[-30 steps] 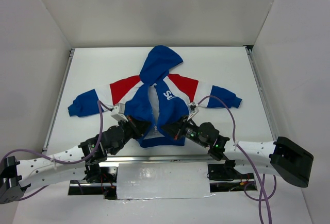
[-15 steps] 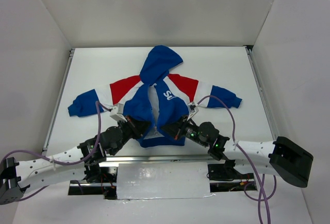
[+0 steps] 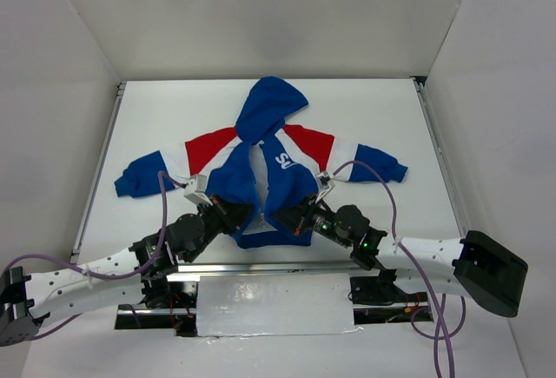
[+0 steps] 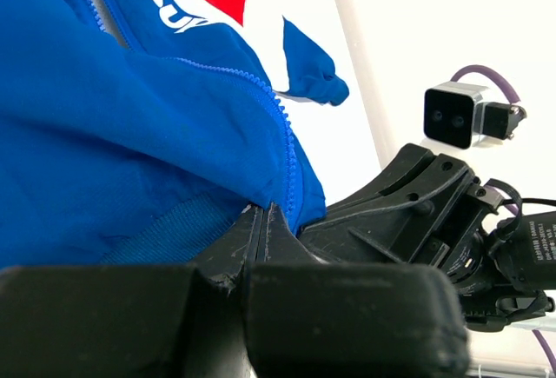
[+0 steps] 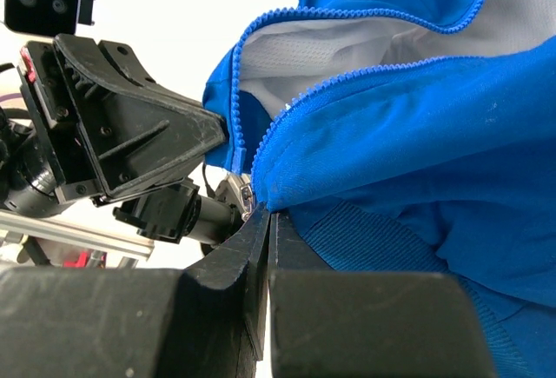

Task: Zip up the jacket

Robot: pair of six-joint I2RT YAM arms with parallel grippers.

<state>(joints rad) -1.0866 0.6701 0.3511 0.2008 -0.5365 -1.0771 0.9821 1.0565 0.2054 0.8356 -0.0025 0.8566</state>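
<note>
The blue jacket (image 3: pixel 261 156) lies on the white table with its lower front panels held up, hood at the far side, its front unzipped with white lining showing. My left gripper (image 3: pixel 236 215) is shut on the bottom hem of one front panel; in the left wrist view its jaws (image 4: pixel 263 213) pinch blue fabric beside the zipper teeth (image 4: pixel 287 148). My right gripper (image 3: pixel 285 218) is shut on the other panel's hem (image 5: pixel 365 230); its jaws (image 5: pixel 268 215) close right below the zipper end. A silver slider (image 5: pixel 243 194) sits just left of them. The two grippers face each other, close together.
White walls enclose the table on three sides. Metal rails (image 3: pixel 100 169) run along the left and right table edges. The sleeves (image 3: pixel 139 174) spread out to both sides. Purple cables (image 3: pixel 369 174) loop over each wrist.
The left arm's wrist has shifted slightly toward the near left. Both grippers keep their hold on the hem; the jacket has barely moved.
</note>
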